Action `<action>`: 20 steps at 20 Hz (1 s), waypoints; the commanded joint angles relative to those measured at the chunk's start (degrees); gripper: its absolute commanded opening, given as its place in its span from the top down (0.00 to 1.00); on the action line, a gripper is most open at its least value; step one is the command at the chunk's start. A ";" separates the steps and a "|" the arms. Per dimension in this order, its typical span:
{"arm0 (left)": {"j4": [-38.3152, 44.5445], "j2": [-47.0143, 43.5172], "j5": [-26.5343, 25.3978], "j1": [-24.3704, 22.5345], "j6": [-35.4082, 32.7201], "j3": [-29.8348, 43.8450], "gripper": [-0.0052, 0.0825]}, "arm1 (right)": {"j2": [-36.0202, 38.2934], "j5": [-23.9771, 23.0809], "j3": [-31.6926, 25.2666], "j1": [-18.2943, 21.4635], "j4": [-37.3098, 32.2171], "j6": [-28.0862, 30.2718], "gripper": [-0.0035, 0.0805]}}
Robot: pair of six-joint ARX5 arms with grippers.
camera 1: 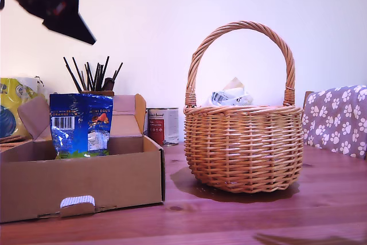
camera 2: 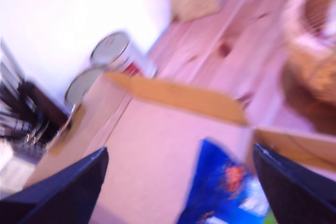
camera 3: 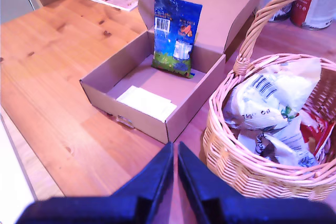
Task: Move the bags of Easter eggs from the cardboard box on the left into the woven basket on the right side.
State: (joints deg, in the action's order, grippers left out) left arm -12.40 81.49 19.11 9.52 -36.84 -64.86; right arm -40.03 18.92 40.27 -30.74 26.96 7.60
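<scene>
In the exterior view a blue bag (camera 1: 81, 124) stands upright in the cardboard box (camera 1: 80, 185) at that view's left, beside the wicker basket (camera 1: 243, 147); my first gripper (camera 2: 181, 182) hangs wide open above it, blurred; my second gripper (camera 3: 175, 169) is nearly closed, empty.

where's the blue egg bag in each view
Exterior view: the blue bag stands upright inside the cardboard box, at the exterior view's left.
First wrist view: blurred, the bag shows between my first gripper fingers.
Second wrist view: it leans against the box's back wall.
Shared landmark: the woven basket.
</scene>
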 commanded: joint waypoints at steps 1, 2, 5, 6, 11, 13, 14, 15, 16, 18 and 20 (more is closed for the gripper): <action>0.17 4.90 1.53 -0.87 -1.03 -1.97 0.04 | -0.26 -0.02 -0.98 0.11 -0.02 -0.07 0.96; -0.20 7.28 2.51 -1.49 -1.16 -3.52 0.04 | -0.48 0.00 -0.98 0.11 0.15 -0.07 0.96; -6.49 14.23 4.68 -1.90 -1.20 -9.44 0.04 | -1.07 0.00 -0.98 0.11 0.57 -0.07 0.96; -8.90 16.44 4.66 -1.92 -1.18 -10.93 0.04 | -1.07 -0.02 -0.98 0.11 0.76 -0.07 0.96; -18.51 20.44 4.63 -0.87 -3.15 -11.65 0.04 | -1.42 0.00 -0.98 0.11 0.79 -0.07 0.96; -22.93 20.65 4.83 0.09 -3.28 -11.65 0.04 | -1.42 0.00 -0.98 0.11 0.81 -0.07 0.96; -23.89 20.65 5.22 0.63 -2.93 -11.65 0.04 | -1.42 -0.02 -0.98 0.11 0.79 -0.07 0.96; -24.00 20.65 5.27 1.27 -0.79 -11.65 0.04 | -1.42 0.00 -0.98 0.11 0.79 -0.07 0.96; -24.22 20.65 5.22 1.86 0.04 -11.63 0.04 | -1.42 -0.02 -0.98 0.11 0.76 -0.07 0.96; -25.68 20.94 4.31 3.21 0.87 -11.61 0.04 | -1.42 -0.02 -0.98 0.11 0.81 -0.07 0.96; -26.95 21.16 1.88 4.17 1.03 -11.30 0.04 | -1.42 -0.02 -0.98 0.11 0.81 -0.07 0.96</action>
State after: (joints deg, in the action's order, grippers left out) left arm -39.20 100.66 21.61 13.54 -36.16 -76.95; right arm -41.17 18.92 40.27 -30.74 27.99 7.57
